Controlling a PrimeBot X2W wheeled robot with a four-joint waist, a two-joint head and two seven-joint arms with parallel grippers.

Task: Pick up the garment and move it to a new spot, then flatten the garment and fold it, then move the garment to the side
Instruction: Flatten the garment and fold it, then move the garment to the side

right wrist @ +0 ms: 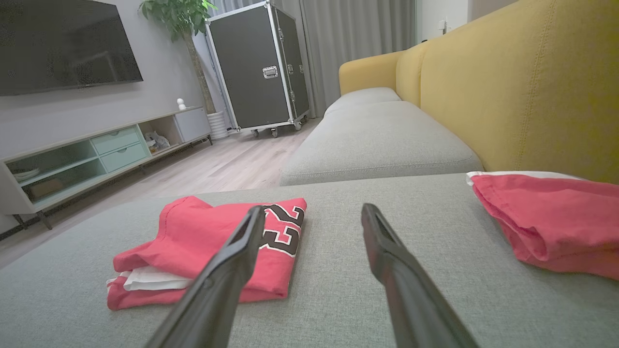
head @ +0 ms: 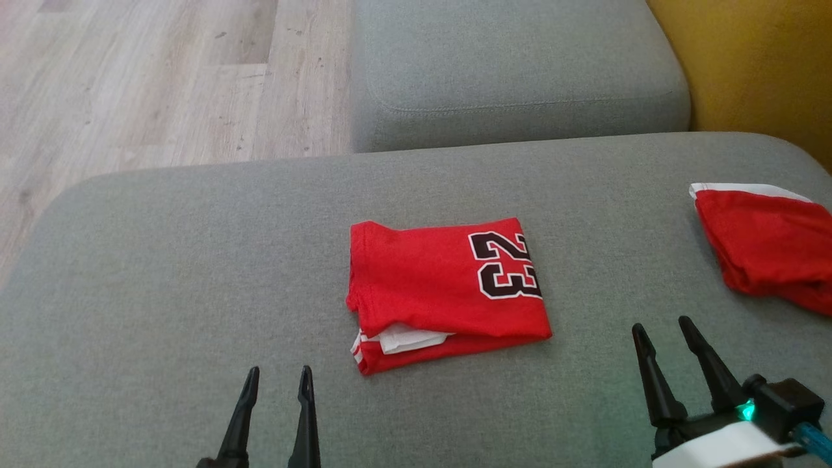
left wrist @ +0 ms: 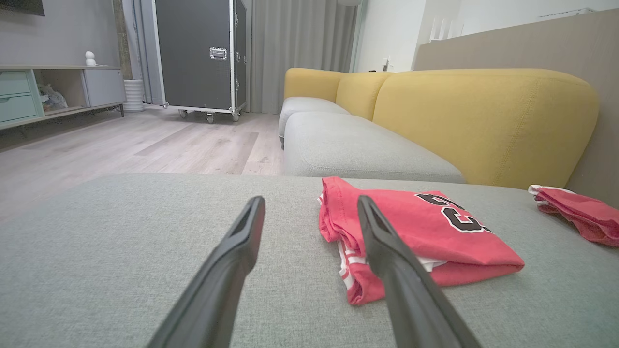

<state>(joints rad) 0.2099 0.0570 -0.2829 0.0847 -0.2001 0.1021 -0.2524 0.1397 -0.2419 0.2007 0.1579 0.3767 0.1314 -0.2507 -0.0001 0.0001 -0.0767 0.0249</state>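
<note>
Okay, left gripper [head: 279,370] sits low left, jaws spread wide and empty, just short of the garment [head: 442,292]. Garment lies folded mid-cushion [head: 162,260], number side up, white lining peeking out at the near edge. Fold looks done, so probably only the side move is left. Right gripper [head: 661,324] also wide and empty, between the garment and a second red cloth [head: 767,250] far right.

Folded garment [head: 448,286] at centre of seat cushion [head: 162,260]. Well right of it, on same cushion, second garment [head: 767,253]. Behind it, another cushion [head: 513,65].
</note>
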